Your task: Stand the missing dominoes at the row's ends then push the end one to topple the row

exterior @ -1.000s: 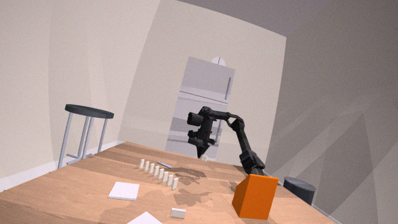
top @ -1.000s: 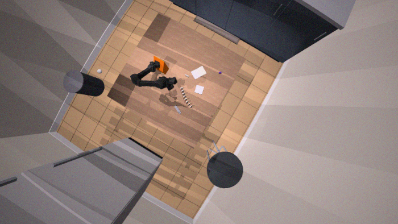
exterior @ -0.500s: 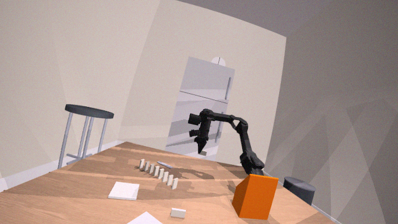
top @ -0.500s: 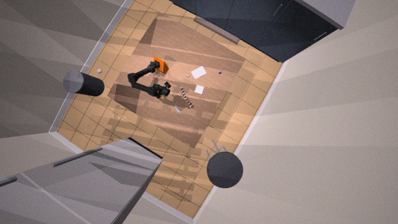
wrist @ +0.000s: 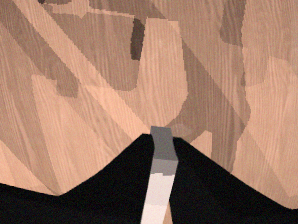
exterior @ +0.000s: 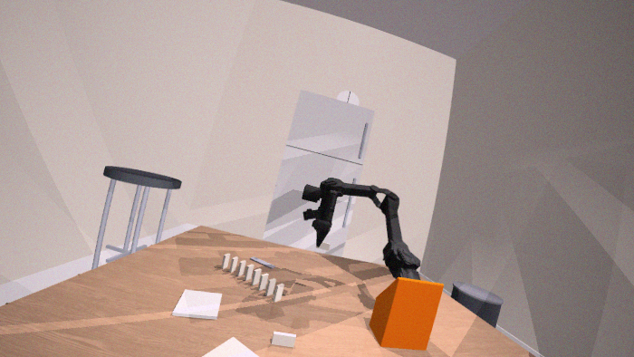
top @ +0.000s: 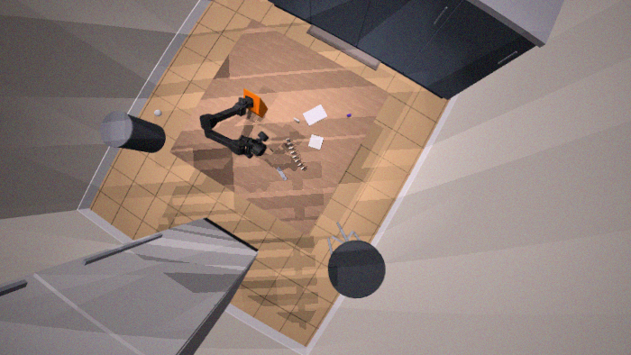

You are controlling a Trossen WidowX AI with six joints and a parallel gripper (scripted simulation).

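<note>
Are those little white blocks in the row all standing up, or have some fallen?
All upright: the row of dominoes stands evenly spaced on the table, none leaning or touching.

Eight pale dominoes (exterior: pixel 252 274) upright, one (wrist: pixel 160 183) held aloft.

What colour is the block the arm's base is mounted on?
Bright orange; the block shows best in the exterior view.

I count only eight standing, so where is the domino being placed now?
The domino is pinched in the gripper, high above the table, off the row's near end toward the orange box.
</note>
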